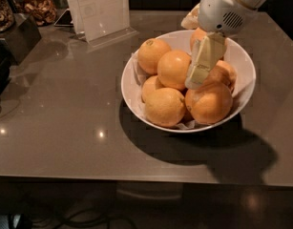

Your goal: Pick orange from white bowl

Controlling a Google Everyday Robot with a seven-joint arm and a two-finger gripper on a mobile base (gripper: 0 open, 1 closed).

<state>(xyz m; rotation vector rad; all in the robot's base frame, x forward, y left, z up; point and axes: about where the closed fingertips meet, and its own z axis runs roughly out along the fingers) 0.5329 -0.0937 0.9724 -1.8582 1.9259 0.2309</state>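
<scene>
While your pincer hangs in the white bowl on the worktop, tip just beside the orange, btwn other fruit, spread wide, not pressed together

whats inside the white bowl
Oranges on crumpled paper fill the white bowl. The gripper hangs over the middle, hiding part of the back oranges; the bowl's bottom is covered.
</scene>
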